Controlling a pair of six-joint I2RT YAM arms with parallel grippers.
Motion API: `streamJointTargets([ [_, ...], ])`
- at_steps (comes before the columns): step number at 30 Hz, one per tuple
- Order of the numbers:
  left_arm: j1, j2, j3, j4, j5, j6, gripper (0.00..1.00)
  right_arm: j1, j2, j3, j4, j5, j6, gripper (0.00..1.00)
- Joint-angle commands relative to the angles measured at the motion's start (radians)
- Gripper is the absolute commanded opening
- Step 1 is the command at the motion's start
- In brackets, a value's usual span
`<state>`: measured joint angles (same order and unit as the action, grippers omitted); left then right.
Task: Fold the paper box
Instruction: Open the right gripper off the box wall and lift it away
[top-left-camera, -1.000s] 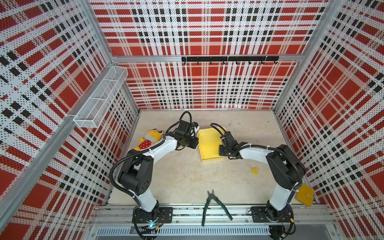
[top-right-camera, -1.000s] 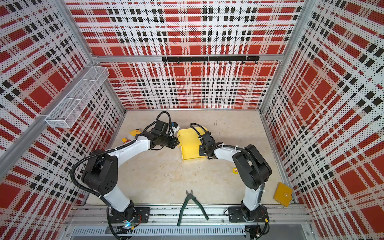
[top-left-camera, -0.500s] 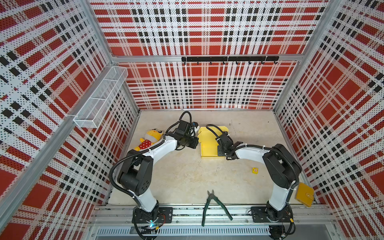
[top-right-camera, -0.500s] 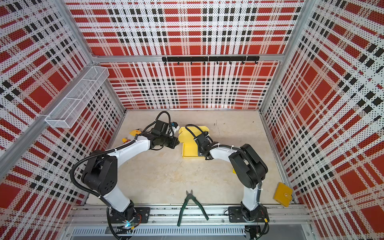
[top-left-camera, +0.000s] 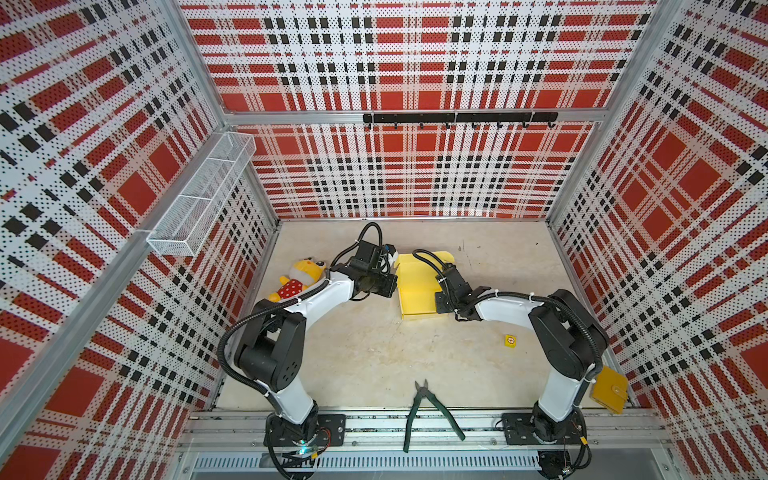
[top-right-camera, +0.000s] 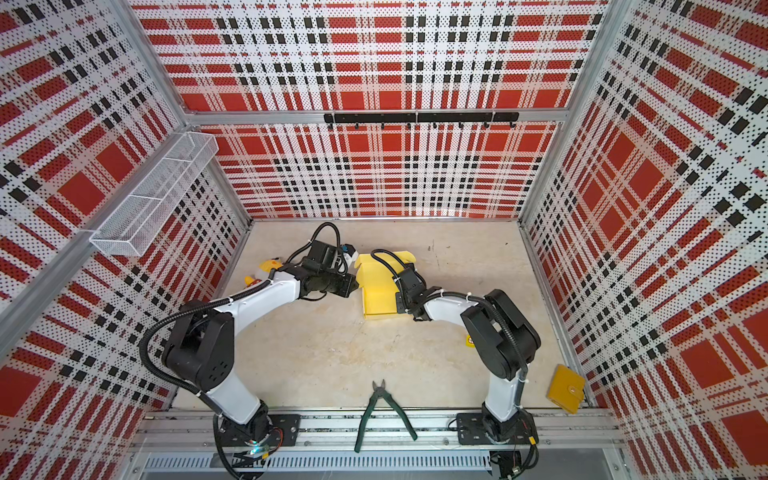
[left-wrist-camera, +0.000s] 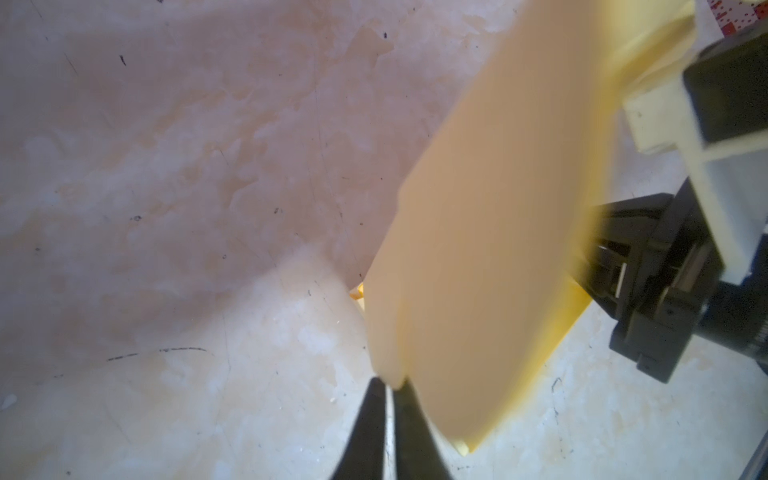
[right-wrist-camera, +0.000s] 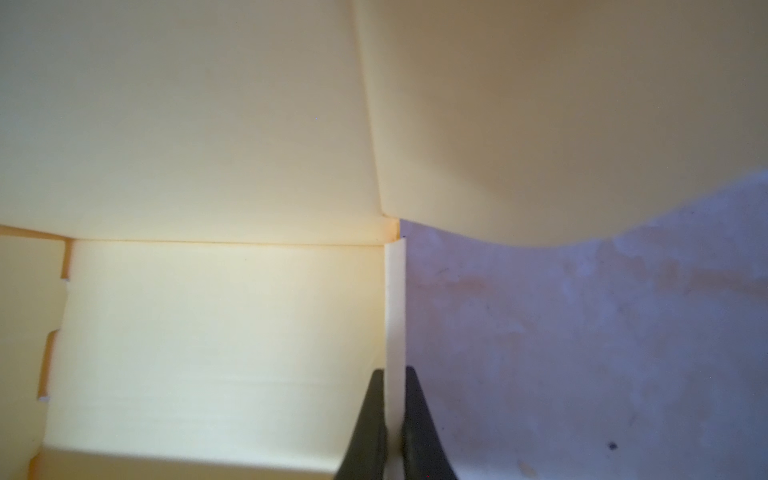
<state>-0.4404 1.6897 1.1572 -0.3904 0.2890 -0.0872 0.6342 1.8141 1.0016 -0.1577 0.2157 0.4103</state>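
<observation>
The pale yellow paper box (top-left-camera: 417, 291) lies half-formed on the floor between my two arms, seen in both top views (top-right-camera: 376, 295). My left gripper (top-left-camera: 393, 286) is at its left wall. In the left wrist view the left gripper (left-wrist-camera: 388, 382) is shut, with the corner of an upright flap (left-wrist-camera: 490, 232) pinched at its tips. My right gripper (top-left-camera: 438, 300) is at the box's right side. The right wrist view shows the right gripper (right-wrist-camera: 394, 372) shut on the edge of a standing side wall (right-wrist-camera: 395, 299), beside the box floor (right-wrist-camera: 224, 332).
A yellow plush toy (top-left-camera: 297, 278) lies by the left wall. A small yellow cube (top-left-camera: 510, 340) sits right of the box. Green-handled cutters (top-left-camera: 430, 409) lie at the front edge, and a mustard wallet (top-left-camera: 609, 388) at the front right. A wire basket (top-left-camera: 203, 191) hangs on the left wall.
The right gripper has hardly moved along the box and its right side has come up, so the sheet looks narrower. The left gripper has closed slightly; its arm has barely moved.
</observation>
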Motion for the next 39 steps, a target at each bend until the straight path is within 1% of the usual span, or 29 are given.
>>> streamJointTargets([
  [1,-0.01,-0.029,-0.008,0.03,0.029,-0.011,0.0,0.009,0.001,0.012,-0.041,-0.011,-0.056,0.0],
  [4,-0.013,-0.027,-0.01,0.034,0.029,-0.007,0.0,0.023,0.05,0.067,-0.142,0.074,-0.038,0.0],
  [10,-0.014,-0.027,-0.019,0.044,0.027,-0.006,0.0,0.069,0.152,0.141,-0.256,0.184,-0.006,0.0],
  [13,-0.013,-0.024,-0.019,0.045,0.027,-0.009,0.0,0.079,0.172,0.152,-0.264,0.188,0.008,0.0],
  [16,-0.012,-0.022,-0.021,0.048,0.027,-0.009,0.0,0.078,0.139,0.144,-0.257,0.187,0.013,0.01],
  [20,-0.014,-0.024,-0.021,0.046,0.018,-0.007,0.0,0.076,0.055,0.137,-0.249,0.177,-0.001,0.17],
  [23,-0.012,-0.024,-0.02,0.045,0.016,-0.006,0.01,0.068,-0.001,0.136,-0.241,0.145,0.002,0.25],
  [29,-0.021,-0.019,-0.014,0.04,0.009,0.0,0.03,0.054,-0.061,0.145,-0.246,0.106,0.03,0.31],
  [33,-0.021,-0.022,-0.014,0.038,0.006,0.003,0.05,0.044,-0.101,0.13,-0.231,0.072,0.068,0.37],
  [35,-0.021,-0.024,-0.014,0.038,0.007,0.004,0.07,0.037,-0.122,0.118,-0.22,0.053,0.083,0.42],
  [37,-0.019,-0.027,-0.013,0.035,0.005,0.007,0.1,0.033,-0.148,0.105,-0.213,0.035,0.095,0.45],
  [39,-0.016,-0.031,-0.011,0.034,0.005,0.009,0.14,0.03,-0.178,0.092,-0.213,0.029,0.105,0.49],
])
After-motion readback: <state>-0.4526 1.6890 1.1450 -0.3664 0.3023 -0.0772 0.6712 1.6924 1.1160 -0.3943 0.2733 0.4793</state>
